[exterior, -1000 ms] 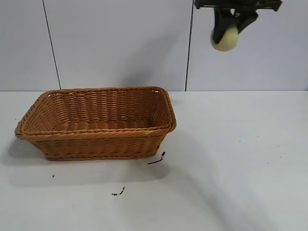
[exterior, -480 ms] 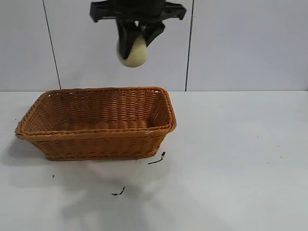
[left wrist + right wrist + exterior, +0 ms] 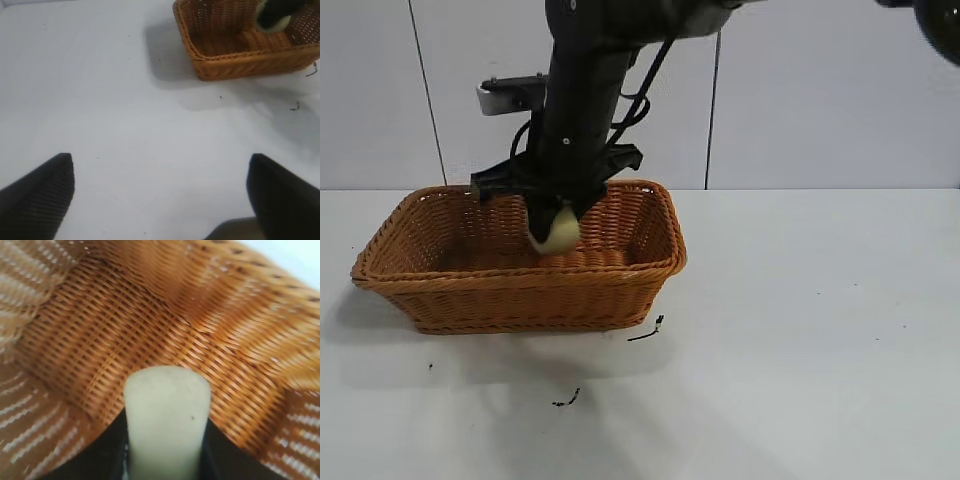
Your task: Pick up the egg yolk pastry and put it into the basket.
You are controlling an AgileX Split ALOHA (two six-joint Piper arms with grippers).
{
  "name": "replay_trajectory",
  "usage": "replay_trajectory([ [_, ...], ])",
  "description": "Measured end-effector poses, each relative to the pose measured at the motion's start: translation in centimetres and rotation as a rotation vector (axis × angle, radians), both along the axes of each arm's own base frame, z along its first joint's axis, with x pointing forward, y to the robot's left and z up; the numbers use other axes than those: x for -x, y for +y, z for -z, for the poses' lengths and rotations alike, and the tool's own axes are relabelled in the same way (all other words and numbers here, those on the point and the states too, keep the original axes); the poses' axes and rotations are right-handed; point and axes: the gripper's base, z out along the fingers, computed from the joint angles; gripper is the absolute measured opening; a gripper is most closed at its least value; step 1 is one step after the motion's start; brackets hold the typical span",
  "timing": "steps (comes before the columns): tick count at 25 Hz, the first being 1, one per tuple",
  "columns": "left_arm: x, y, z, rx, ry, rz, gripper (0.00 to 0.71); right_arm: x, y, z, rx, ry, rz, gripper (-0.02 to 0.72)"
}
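The orange-brown wicker basket stands on the white table at the left. My right gripper reaches down into it and is shut on the pale yellow-cream egg yolk pastry, held just above the basket floor. In the right wrist view the pastry sits squeezed between the two black fingers with the woven basket floor close behind it. My left gripper is open and empty over bare table, far from the basket, which shows in the distance in its view.
Two small dark scraps lie on the table in front of the basket. A grey panelled wall stands behind the table. The white table surface stretches to the right of the basket.
My right gripper has carried the pastry from high at the upper right leftwards over the basket and then down inside it. The basket has not moved.
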Motion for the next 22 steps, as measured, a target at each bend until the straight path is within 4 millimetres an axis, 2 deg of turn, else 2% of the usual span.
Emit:
replay_trajectory([
  [3,0.0,0.0,0.0,0.0,0.0,0.0,0.696,0.0,0.0,0.0,-0.004,-0.005,0.0,0.354],
  [6,0.0,0.0,0.0,0.0,0.0,0.0,0.696,0.1,0.0,0.0,0.0,0.012,0.001,0.555],
  [8,0.0,0.0,0.0,0.0,0.0,0.0,0.696,0.2,0.0,-0.4,0.01,0.031,0.001,0.632],
  [11,0.0,0.0,0.0,0.0,0.0,0.0,0.696,0.1,0.0,-2.1,0.01,0.032,0.0,0.67],
  [16,0.0,0.0,0.0,0.0,0.0,0.0,0.696,-0.4,-0.1,-6.5,-0.02,-0.022,0.004,0.68],
  [19,0.0,0.0,0.0,0.0,0.0,0.0,0.696,-1.1,-1.2,-8.6,-0.036,-0.047,0.028,0.681],
  [22,0.0,0.0,0.0,0.0,0.0,0.0,0.696,-2.6,-3.5,-9.4,-0.044,-0.062,0.08,0.681],
])
